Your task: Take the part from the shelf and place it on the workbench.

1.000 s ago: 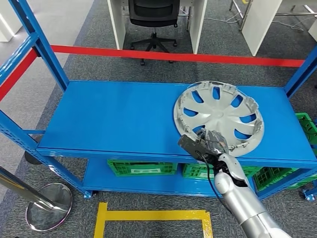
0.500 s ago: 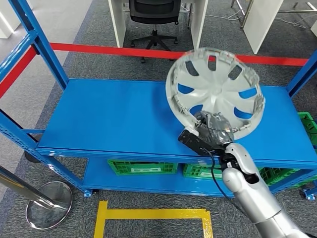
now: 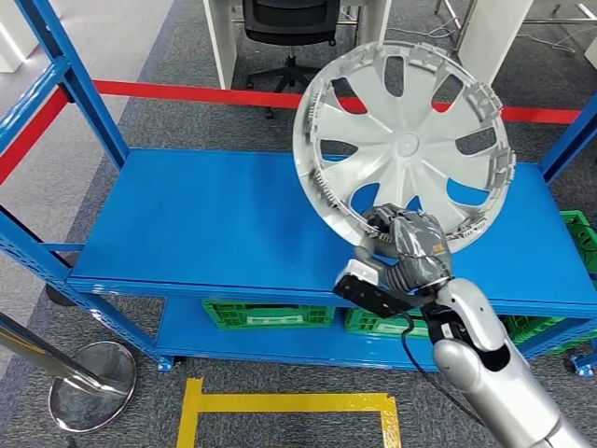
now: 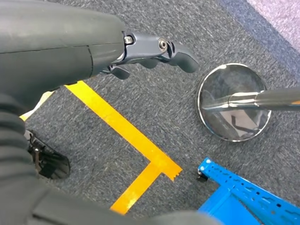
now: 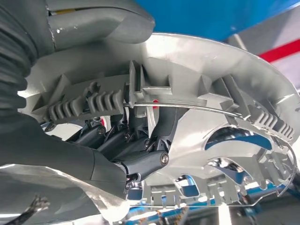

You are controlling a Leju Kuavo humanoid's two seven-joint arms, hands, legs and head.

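From the head view, the right hand (image 3: 409, 252) grips the near rim of the silver wheel cover (image 3: 405, 145). The wheel cover is up in the air over the right part of the blue shelf (image 3: 211, 219), not touching it. It is tilted, with its far edge high and its near edge low in the hand. The silver right arm (image 3: 492, 373) comes up from the lower right corner. Green crates (image 3: 268, 315) sit on the lower level of the shelf. A yellow tape line (image 3: 282, 406) is on the grey floor in front of the shelf. A shiny round stand base (image 3: 91, 387) sits on the floor at the left. A red barrier belt (image 3: 211, 95) runs above the floor behind the shelf, and a black office chair (image 3: 290, 28) stands farther back. In the left wrist view, the left hand (image 4: 148, 49) hangs over the grey floor and holds nothing, with its dark fingers (image 4: 176, 51) a little curled and apart. The yellow tape line (image 4: 123, 129), the shiny round stand base (image 4: 233, 103) and a blue foot of the shelf (image 4: 240, 192) are on the floor near it. In the right wrist view, the dark fingers (image 5: 141, 140) of the right hand (image 5: 116, 150) hook over the ribbed rim of the wheel cover (image 5: 219, 108), and the thick grey thumb (image 5: 102, 21) presses on its other side.
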